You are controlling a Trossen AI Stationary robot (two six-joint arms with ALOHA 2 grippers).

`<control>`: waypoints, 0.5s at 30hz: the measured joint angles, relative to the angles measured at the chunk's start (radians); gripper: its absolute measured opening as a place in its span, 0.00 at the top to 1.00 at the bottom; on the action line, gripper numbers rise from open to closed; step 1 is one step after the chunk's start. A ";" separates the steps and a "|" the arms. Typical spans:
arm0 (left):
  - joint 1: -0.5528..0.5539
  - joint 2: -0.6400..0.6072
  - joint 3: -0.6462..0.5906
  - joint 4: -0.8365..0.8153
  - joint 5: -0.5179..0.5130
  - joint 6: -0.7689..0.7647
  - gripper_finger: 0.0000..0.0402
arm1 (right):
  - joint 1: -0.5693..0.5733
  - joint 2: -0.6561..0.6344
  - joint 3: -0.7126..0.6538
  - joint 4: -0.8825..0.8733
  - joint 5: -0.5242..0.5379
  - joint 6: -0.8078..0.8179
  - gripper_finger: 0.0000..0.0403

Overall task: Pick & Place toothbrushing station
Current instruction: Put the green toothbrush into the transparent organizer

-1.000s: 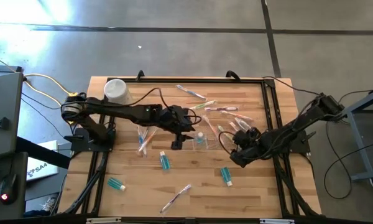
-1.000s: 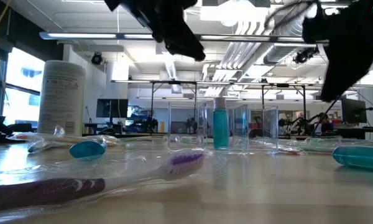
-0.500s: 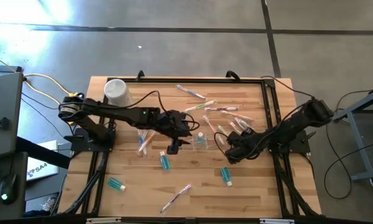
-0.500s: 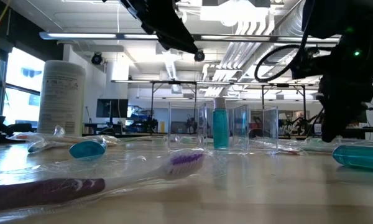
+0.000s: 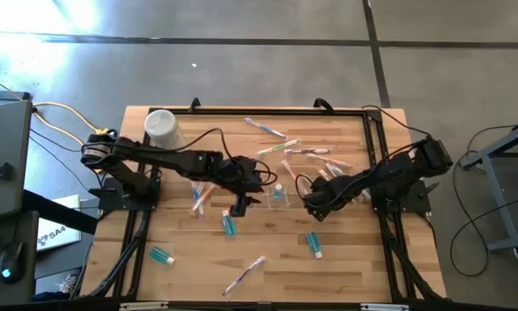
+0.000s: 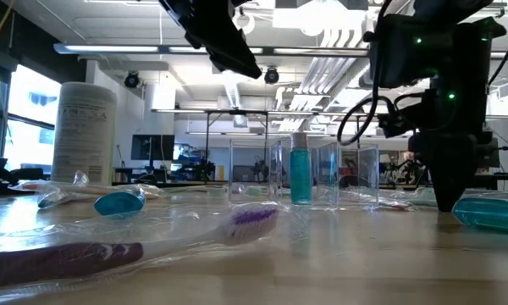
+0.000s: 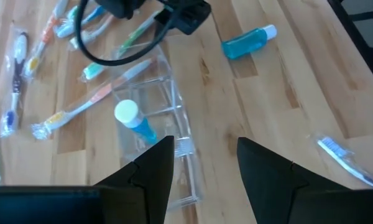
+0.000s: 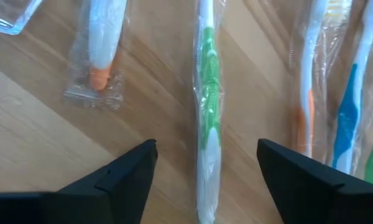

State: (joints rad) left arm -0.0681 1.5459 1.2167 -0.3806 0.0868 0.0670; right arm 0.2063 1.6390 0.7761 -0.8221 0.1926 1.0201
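Note:
The toothbrushing station (image 7: 154,144), a clear plastic holder, stands on the wood near the table's middle (image 5: 277,195), with a blue bottle (image 7: 135,122) upright in one compartment. My left gripper (image 7: 204,163) hovers open above it, on its left side (image 5: 257,181). Just right of the holder, my right gripper (image 8: 205,180) points down close to the table (image 6: 447,200). It is open, with its fingers on either side of a wrapped green-and-white toothbrush (image 8: 206,112), and I see no touch.
More wrapped toothbrushes lie right of the holder (image 5: 315,160), left of it (image 5: 198,197) and near the front edge (image 5: 244,275). Blue bottles lie at the near side (image 5: 230,225) (image 5: 161,256) (image 5: 314,244). A white tub (image 5: 161,127) stands at the far left corner.
My right gripper has come down toward the table and gone toward its left edge, closer to the holder, tipping from slanted to pointing nearly straight down over the green toothbrush.

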 joint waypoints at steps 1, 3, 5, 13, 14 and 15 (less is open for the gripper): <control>0.000 0.000 0.000 -0.001 0.001 0.000 0.57 | -0.004 0.000 0.000 0.001 -0.001 -0.001 0.34; -0.012 0.000 0.000 -0.010 0.000 -0.001 0.57 | -0.006 0.002 0.000 0.002 -0.009 0.000 0.40; -0.013 0.000 0.000 -0.020 0.000 -0.002 0.57 | -0.006 0.002 0.000 0.005 -0.013 0.000 0.48; -0.032 0.001 0.000 -0.043 0.004 -0.051 0.57 | -0.006 0.003 0.000 0.027 -0.066 -0.010 0.91; -0.032 0.001 0.000 -0.045 0.005 -0.065 0.57 | -0.007 0.003 0.000 0.026 -0.072 -0.027 0.94; -0.032 0.001 0.000 -0.046 0.006 -0.072 0.57 | -0.007 0.003 0.000 0.026 -0.077 -0.032 0.95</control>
State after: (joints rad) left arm -0.1005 1.5467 1.2167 -0.4266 0.0925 -0.0046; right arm 0.1997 1.6424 0.7765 -0.7963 0.1154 0.9886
